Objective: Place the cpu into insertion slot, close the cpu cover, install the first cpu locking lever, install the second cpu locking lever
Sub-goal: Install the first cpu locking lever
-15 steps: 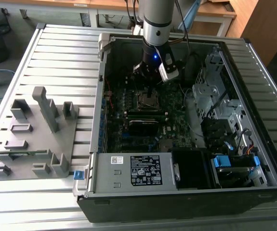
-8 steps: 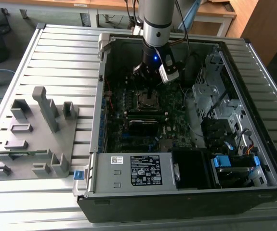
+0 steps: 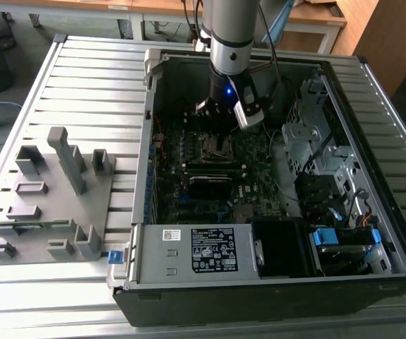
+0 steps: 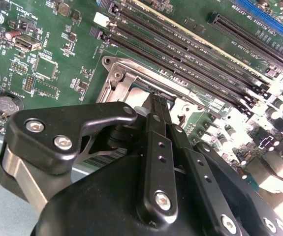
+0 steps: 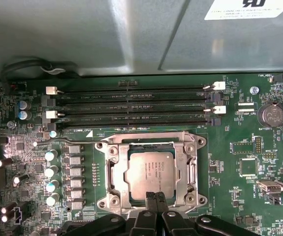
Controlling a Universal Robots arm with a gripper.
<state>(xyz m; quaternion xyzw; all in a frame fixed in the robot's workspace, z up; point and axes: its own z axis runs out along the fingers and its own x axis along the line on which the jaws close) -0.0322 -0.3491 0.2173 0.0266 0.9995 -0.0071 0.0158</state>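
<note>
In the first wrist view the cpu (image 5: 151, 169) lies flat in the insertion slot (image 5: 102, 202) on the green motherboard. The silvery cpu cover (image 5: 190, 162) lies down around it, and the chip's top shows through the cut-out. My gripper (image 5: 156, 196) is shut, its black fingertips pressed together at the cover's near edge with nothing seen between them. In the second wrist view the gripper (image 4: 156, 98) tips reach the cpu cover (image 4: 126, 73). A thin metal lever (image 5: 67, 141) runs along the slot's far side. In the exterior view the gripper (image 3: 220, 134) hangs low inside the computer case.
Black memory slots (image 5: 131, 105) run beside the socket, with the case wall (image 5: 82, 34) just behind. A black ribbed heatsink (image 3: 213, 185), a power supply (image 3: 203, 251) and a drive cage (image 3: 308, 141) crowd the case. A grey fixture tray (image 3: 47, 205) sits at the exterior view's left.
</note>
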